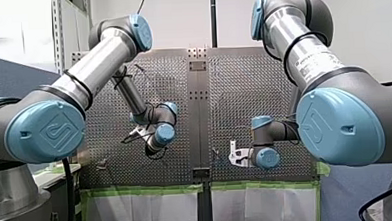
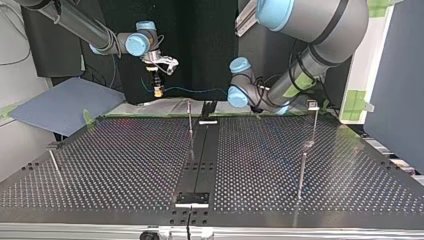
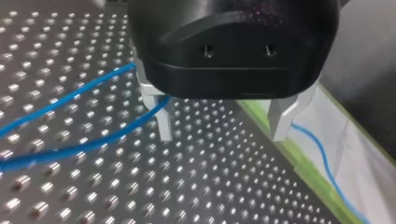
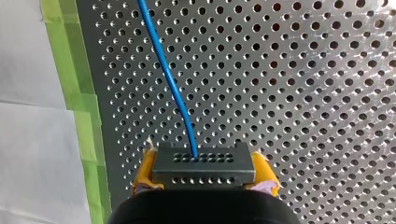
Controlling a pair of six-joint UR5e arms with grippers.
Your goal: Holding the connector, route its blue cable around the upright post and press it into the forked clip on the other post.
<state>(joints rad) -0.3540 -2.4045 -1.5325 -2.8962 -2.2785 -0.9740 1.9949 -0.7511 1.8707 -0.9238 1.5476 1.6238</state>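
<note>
In the right wrist view my right gripper (image 4: 204,173) is shut on a dark grey connector block (image 4: 203,164), with its yellow pads (image 4: 144,173) on both sides. The blue cable (image 4: 169,77) leaves the block and runs ahead over the perforated table. In the top view this gripper (image 2: 158,89) hangs above the table's far edge and the cable (image 2: 200,91) stretches toward my left arm. My left gripper (image 3: 223,127) is open just above the table; the cable (image 3: 70,123) loops past one metal finger (image 3: 163,122). A thin upright post (image 2: 190,122) stands mid-table, and a taller post with a small head (image 2: 313,106) stands at the top view's right.
A short post (image 2: 55,160) stands at the top view's left and another thin rod (image 2: 302,172) at its right. Green tape (image 4: 70,74) lines the table's edge, with white sheeting beyond. A dark centre strip (image 2: 200,155) divides the two perforated plates.
</note>
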